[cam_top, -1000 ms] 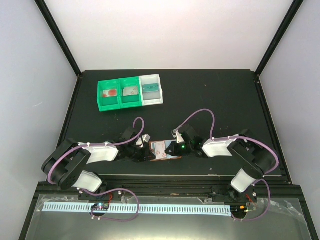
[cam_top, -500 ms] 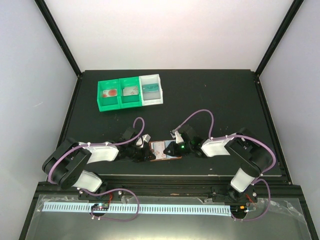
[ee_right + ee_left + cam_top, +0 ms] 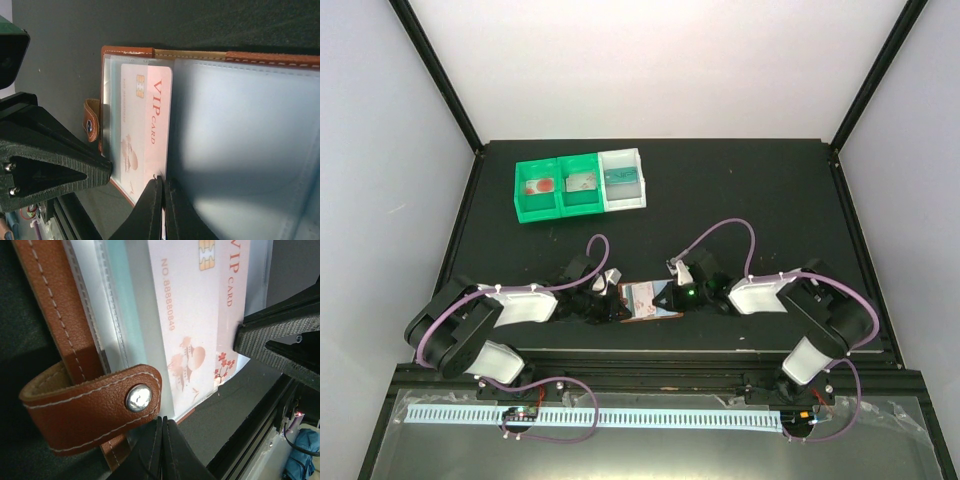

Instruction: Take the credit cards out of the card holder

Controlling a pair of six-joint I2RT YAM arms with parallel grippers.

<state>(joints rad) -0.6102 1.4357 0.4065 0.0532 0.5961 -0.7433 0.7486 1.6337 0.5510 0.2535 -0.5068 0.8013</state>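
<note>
Lying open at the lower middle of the top view, the stitched brown card holder [image 3: 650,318] is running left to right, holding a smooth pink credit card [image 3: 145,125] under clear plastic. The left gripper [image 3: 162,445] and right gripper [image 3: 162,200] are pressing their fingers tight together at its edges.

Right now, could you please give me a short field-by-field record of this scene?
card holder: lies open, clear pockets facing up
VIP card: pale pink, inside a clear pocket
snap strap: undone, curled beside the holder's edge
left gripper: fingertips together at the holder's edge near the strap
right gripper: fingertips together at the VIP card's edge; grip unclear
bins: two green, one white, well beyond the holder
</note>
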